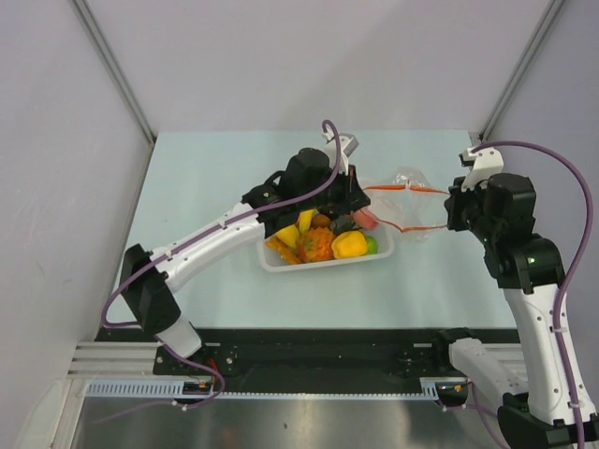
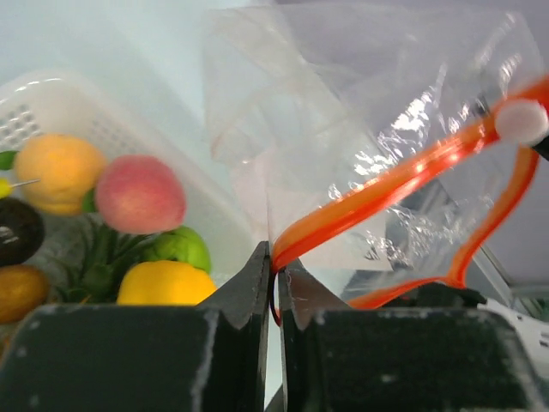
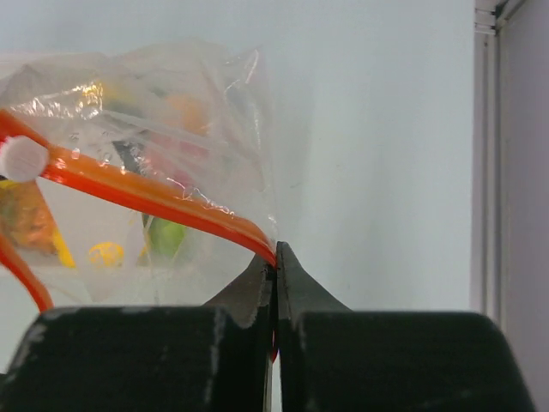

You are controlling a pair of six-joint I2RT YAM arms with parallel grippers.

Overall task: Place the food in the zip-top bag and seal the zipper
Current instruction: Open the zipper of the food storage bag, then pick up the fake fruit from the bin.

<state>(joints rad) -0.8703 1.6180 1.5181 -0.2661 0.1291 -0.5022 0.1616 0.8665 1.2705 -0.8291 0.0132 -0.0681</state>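
Right, both arms are on the zip-top bag (image 1: 409,201), which hangs stretched btwn them over the table (image 1: 187,187), just right of the white basket (image 1: 281,264).

Left gripper (image 2: 274,266): fingers clamped tight, w/ one end of the zipper (image 2: 386,184) pinched at the very tips. From there the red-orange strip runs up & to the right, and a second strand loops below it, so the mouth gapes open. A white slider tab (image 2: 521,120) sits about midway along the upper strand. The clear film above it is crinkled and catches glare.

Right gripper (image 3: 274,257): also closed hard, nipping the opposite end of the zipper (image 3: 154,197) where the strip meets the bag's edge. In the right wrist view the same white tab (image 3: 21,159) shows at far left, and coloured shapes show blurred through the film; can't tell each one apart.

Top view: left gripper (image 1: 354,192) reaches over the basket's far right corner, right gripper (image 1: 453,211) faces it from the right, and the zipper (image 1: 393,188) shows as a thin red line btwn them. Can't tell if the bag's bottom touches the table.

The food (image 1: 323,245) lies heaped in the basket. The left wrist view shows a pink peach (image 2: 140,193), an orange fruit (image 2: 51,172), a yellow one (image 2: 167,283), a green one (image 2: 184,245) and a dark one (image 2: 17,230) at the left edge, all close together against the basket's perforated wall (image 2: 51,103).

Purple cables (image 1: 562,187) trail along both arms.
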